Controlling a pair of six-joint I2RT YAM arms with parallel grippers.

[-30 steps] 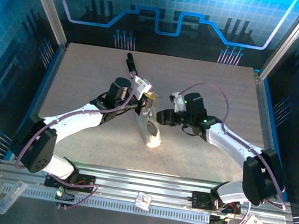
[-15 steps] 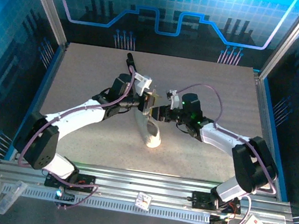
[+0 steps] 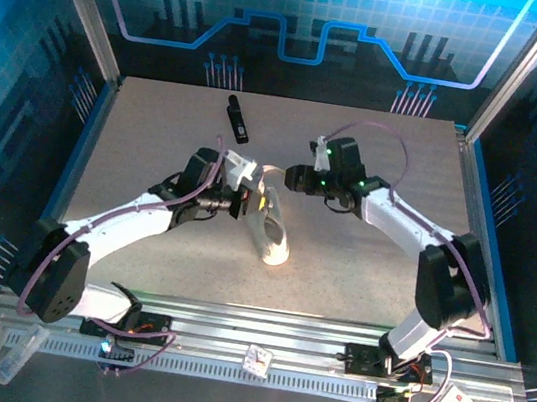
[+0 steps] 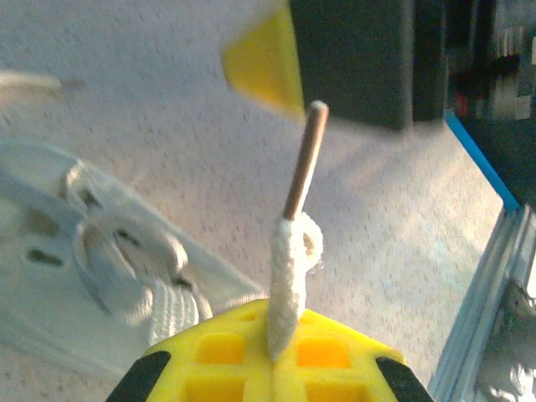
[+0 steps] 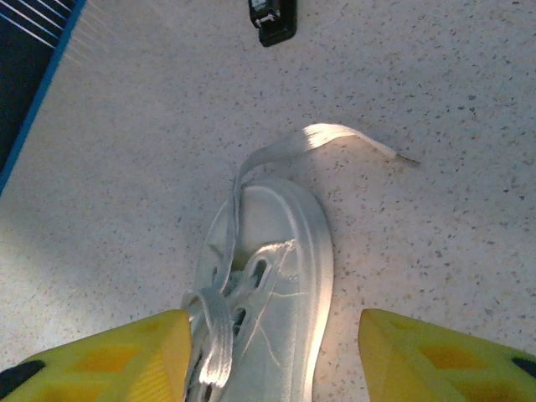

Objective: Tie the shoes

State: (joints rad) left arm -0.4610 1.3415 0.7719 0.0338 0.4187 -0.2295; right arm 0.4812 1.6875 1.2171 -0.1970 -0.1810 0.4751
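The white sneaker (image 3: 271,230) lies mid-table with its heel toward the arms' bases. My left gripper (image 3: 247,198) sits at its left side, shut on one off-white lace end (image 4: 287,289); the brown aglet (image 4: 302,164) sticks up past the yellow fingers (image 4: 209,360). The sneaker's eyelets and laces (image 4: 126,276) are beside it in the left wrist view. My right gripper (image 3: 293,177) hovers open just beyond the shoe's toe end. Its yellow fingers (image 5: 100,356) straddle the sneaker (image 5: 276,276) with nothing held. The other lace (image 5: 331,136) lies loose on the mat.
A small black bar-shaped object (image 3: 237,118) lies at the far left of the mat (image 3: 397,150), also in the right wrist view as the bar (image 5: 273,18). Metal rails (image 3: 260,326) run along the near edge, and blue walls (image 3: 73,20) enclose the sides.
The two grippers were together above the shoe. The left has drawn back toward the near left with the lace end, and the right has moved away to the far side.
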